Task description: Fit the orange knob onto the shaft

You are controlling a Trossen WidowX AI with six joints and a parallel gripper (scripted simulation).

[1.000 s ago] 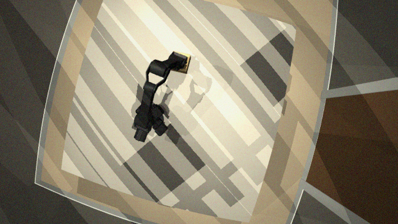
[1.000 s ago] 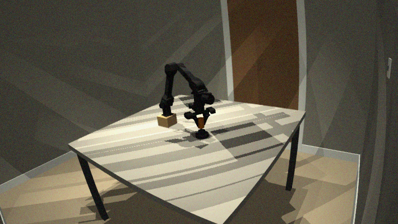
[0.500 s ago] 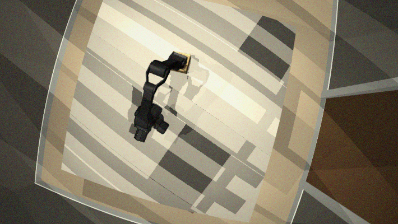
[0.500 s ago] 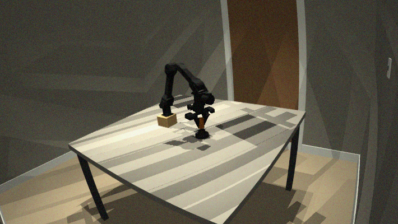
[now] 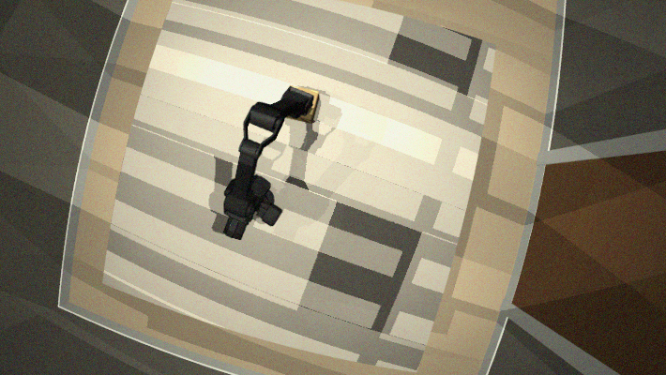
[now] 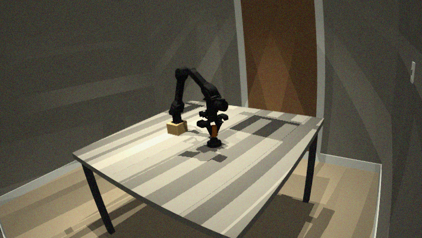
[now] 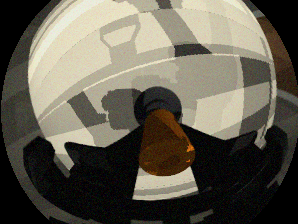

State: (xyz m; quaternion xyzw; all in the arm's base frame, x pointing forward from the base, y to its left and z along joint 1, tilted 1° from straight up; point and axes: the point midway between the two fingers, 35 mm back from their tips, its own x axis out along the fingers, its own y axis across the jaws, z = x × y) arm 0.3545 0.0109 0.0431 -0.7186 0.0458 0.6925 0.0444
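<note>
A black six-joint arm (image 5: 245,173) (image 6: 179,92) is bending over a striped, shadow-crossed bench (image 5: 263,281) (image 6: 166,178), its end effector (image 6: 214,131) (image 7: 161,127) pointing down and clasping an orange knob (image 6: 214,131) (image 7: 166,145) between its two fingers. The knob is standing roughly upright directly above a round dark pedestal (image 6: 214,143) (image 7: 158,100), which is resting on the bench. In the exterior view, the knob's lower end is hanging close to the pedestal's top, and the body of the knob is sitting above the pedestal rather than flush on it; whether it is touching the shaft is impossible to tell, the shaft being hard to make out. From overhead, the arm is hiding both knob and pedestal. The arm is rising from a tan block (image 5: 315,107) (image 6: 176,128) on the bench, well apart from the pedestal. Beyond the bench, a brown door (image 5: 605,220) (image 6: 279,59) is standing in a pale frame, while a light switch (image 6: 412,72) is showing on the dark wall.
</note>
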